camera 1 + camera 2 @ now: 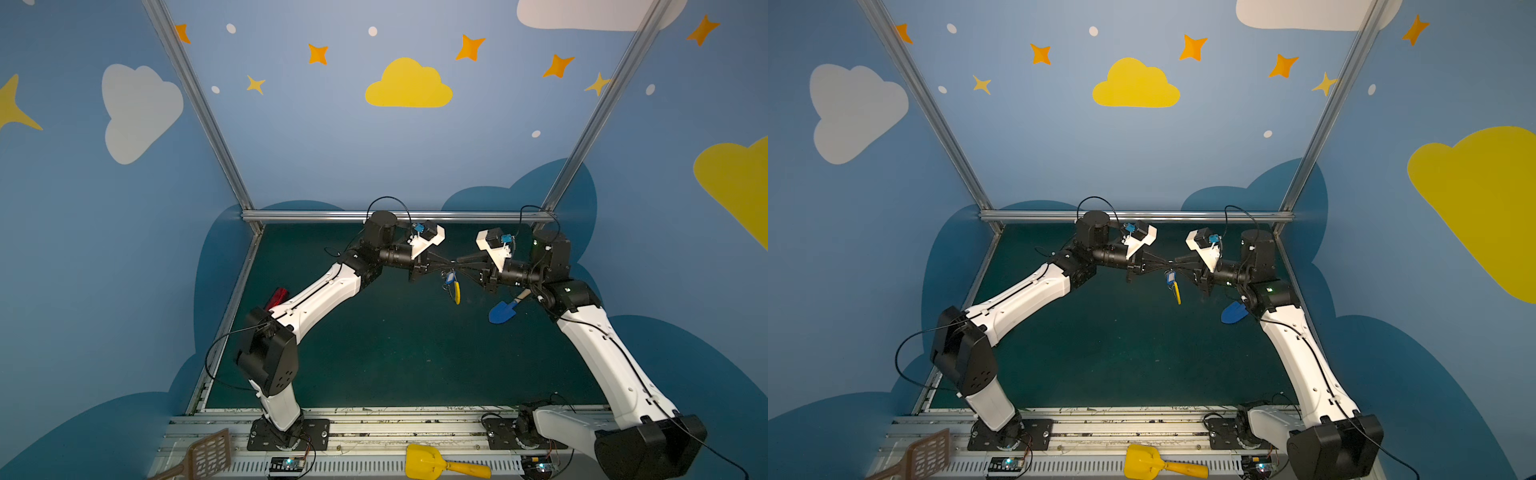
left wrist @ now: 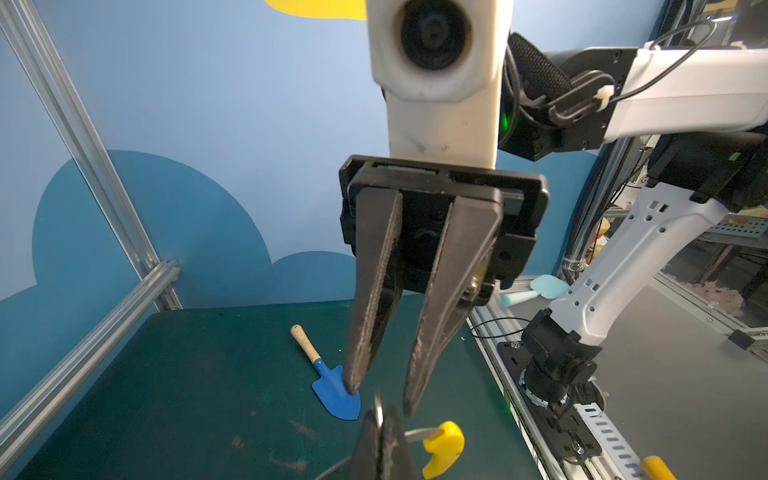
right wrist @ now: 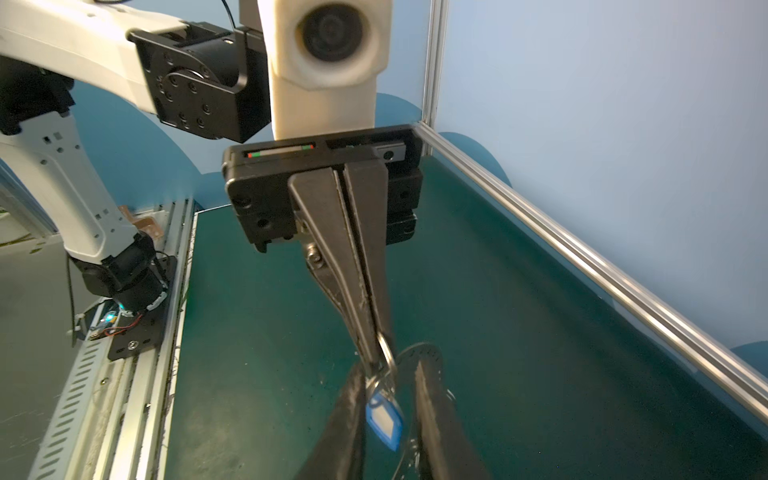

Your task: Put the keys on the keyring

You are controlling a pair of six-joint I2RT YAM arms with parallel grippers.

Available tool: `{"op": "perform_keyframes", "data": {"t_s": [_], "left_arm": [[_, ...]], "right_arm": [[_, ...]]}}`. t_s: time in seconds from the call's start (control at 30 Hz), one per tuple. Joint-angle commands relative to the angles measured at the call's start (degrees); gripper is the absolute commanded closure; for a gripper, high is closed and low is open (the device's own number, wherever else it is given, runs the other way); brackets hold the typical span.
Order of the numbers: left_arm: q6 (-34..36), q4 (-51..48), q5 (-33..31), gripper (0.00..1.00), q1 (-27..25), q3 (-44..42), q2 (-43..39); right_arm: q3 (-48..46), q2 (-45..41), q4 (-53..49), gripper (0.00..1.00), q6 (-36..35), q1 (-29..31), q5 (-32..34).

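dim, soft light; wide-angle edges bend.

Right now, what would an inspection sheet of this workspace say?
Surface: dark green mat.
Job's things: large grey metal keyring with yellow sleeve, held aloft; blue-tagged keys hanging beside it.
Clutter: blue toy shovel on mat; yellow plastic scoop, brown slotted spatula on front rail.
Grippers: left gripper shut on keyring; right gripper open around the keys.
Cables: black cables loop above both wrists.
Surroundings: blue walls, painted clouds, stars.
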Motion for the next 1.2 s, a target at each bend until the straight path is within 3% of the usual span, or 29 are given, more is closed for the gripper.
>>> {"op": "perform_keyframes", "data": {"t_s": [0.0, 0.1, 0.37, 0.43, 0.5, 0.6, 0.7, 0.83, 1.0, 1.1, 1.17], "left_arm": [[2.2, -1.6, 0.9, 0.96, 0.2, 1.0, -2.7], [2.4, -1.7, 1.0, 0.96, 0.2, 1.0, -2.7], [2.6, -1.7, 1.8, 0.96, 0.4, 0.9, -2.9], [2.8, -1.7, 2.1, 0.96, 0.4, 0.8, -3.0], [3.1, -1.8, 2.1, 0.96, 0.4, 0.6, -3.3], [3.3, -1.7, 2.2, 0.96, 0.5, 0.3, -3.6], [3.3, -1.6, 2.3, 0.96, 0.4, 0.3, -3.5], [3.2, -1.5, 2.6, 0.96, 0.4, 0.2, -3.5], [3.3, -1.7, 2.9, 0.96, 0.4, 0.3, -3.4], [3.5, -1.8, 3.2, 0.96, 0.3, 0.5, -3.1], [3.5, -1.8, 3.5, 0.96, 0.2, 0.7, -3.0]], "right_arm": [[1.8, 0.5, -0.9, 0.79, 0.5, -0.2, -3.3], [1.7, 0.8, -1.3, 0.86, 0.5, -0.3, -4.3], [2.3, 1.8, -3.1, 0.95, -0.3, -0.2, -6.3], [2.4, 2.1, -3.5, 0.91, -0.3, -0.2, -6.7], [2.3, 2.2, -3.9, 0.79, -0.2, -0.3, -6.4], [2.1, 1.8, -3.5, 0.76, -0.1, -0.3, -6.6], [2.3, 2.0, -3.6, 0.77, 0.0, -0.2, -7.3], [3.1, 2.4, -4.0, 0.91, -0.4, -0.1, -8.7], [3.3, 2.4, -4.3, 1.0, -0.6, -0.1, -9.3], [3.5, 2.4, -3.5, 1.0, 0.0, -0.1, -9.7], [3.6, 2.5, -3.0, 0.93, 0.7, -0.1, -10.2]]}}
